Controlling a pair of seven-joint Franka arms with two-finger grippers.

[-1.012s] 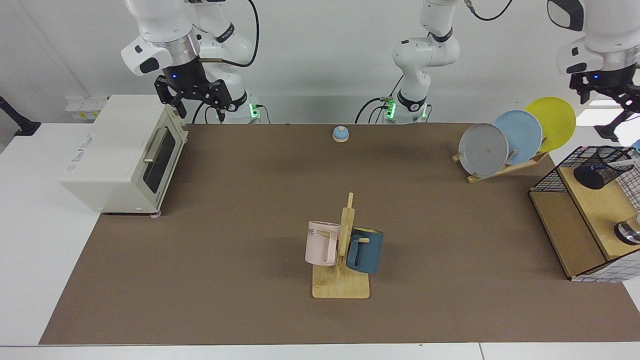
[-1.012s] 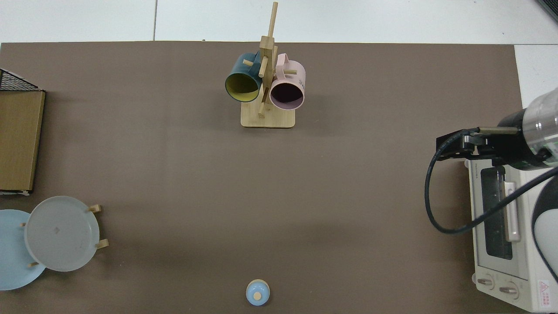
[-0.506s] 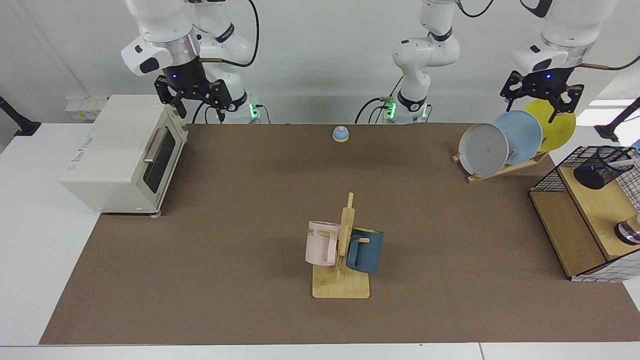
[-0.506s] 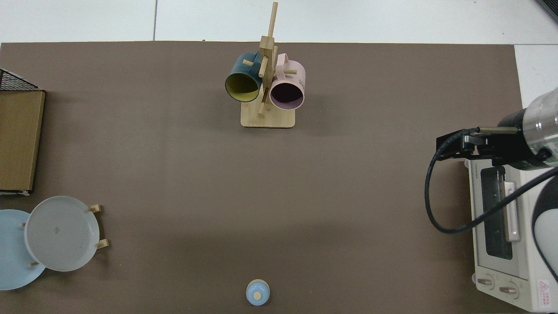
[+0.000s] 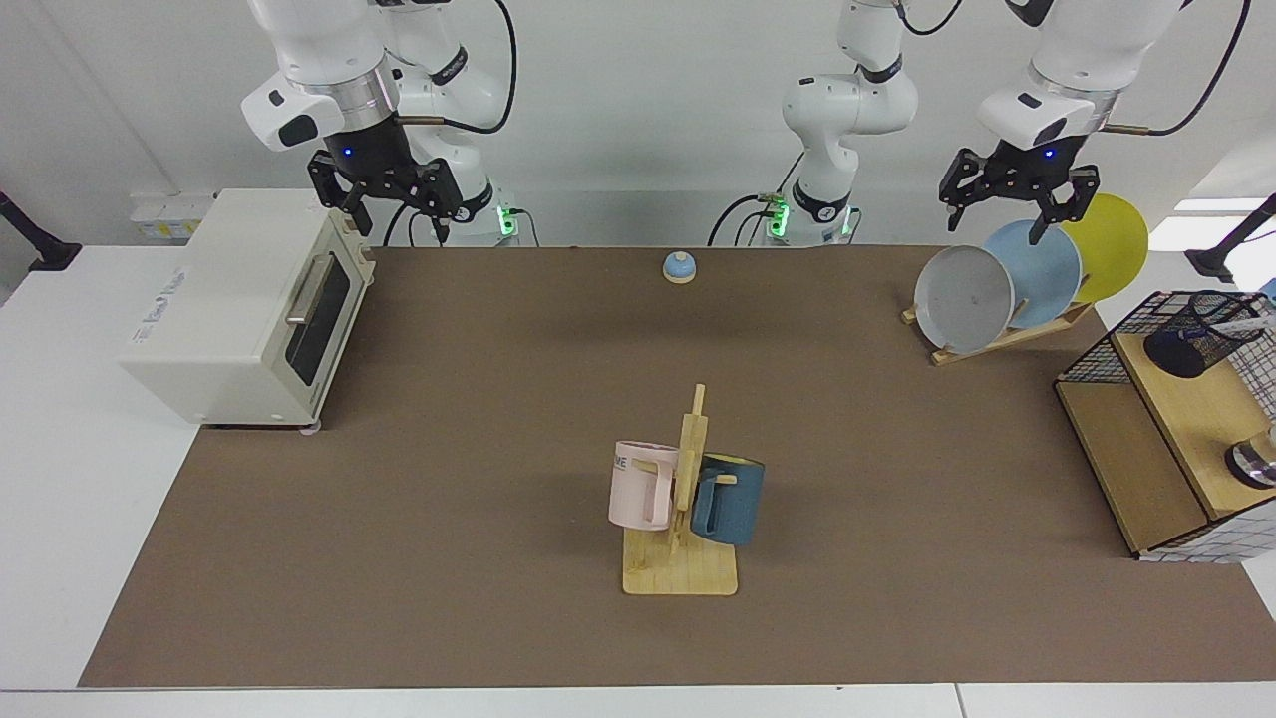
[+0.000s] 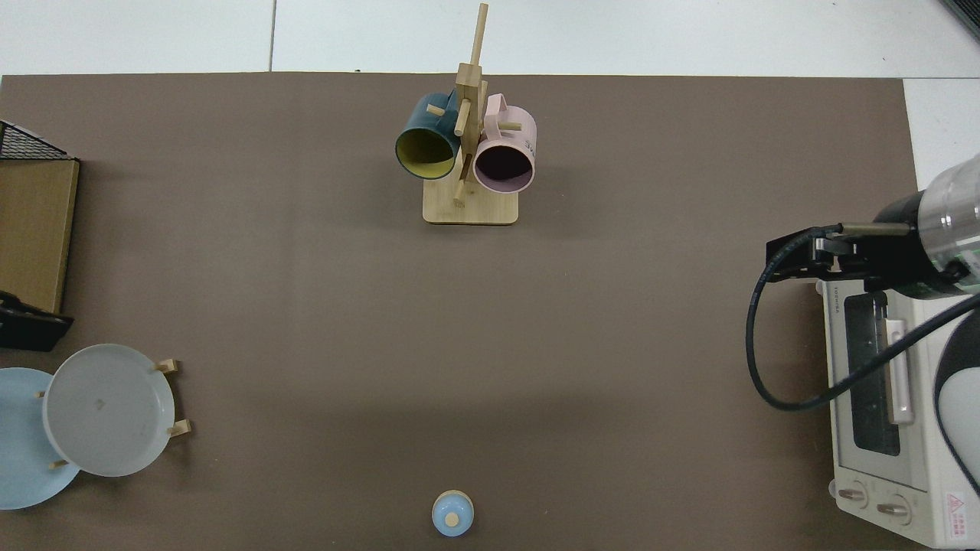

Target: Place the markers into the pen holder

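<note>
The pen holder (image 5: 1201, 334) stands on a wooden shelf (image 5: 1186, 414) at the facing view's right edge, a marker (image 5: 1239, 325) leaning inside it. The left gripper (image 5: 1012, 204), fingers apart and empty, hangs above the plates (image 5: 1032, 272) at upper right. The right gripper (image 5: 384, 207), fingers apart, waits over the toaster oven (image 5: 239, 309) at upper left.

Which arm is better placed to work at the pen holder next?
Left, probably. The left claw hangs open above the plates, on the pen holder's side. The right claw waits open over the toaster oven, far across.
</note>
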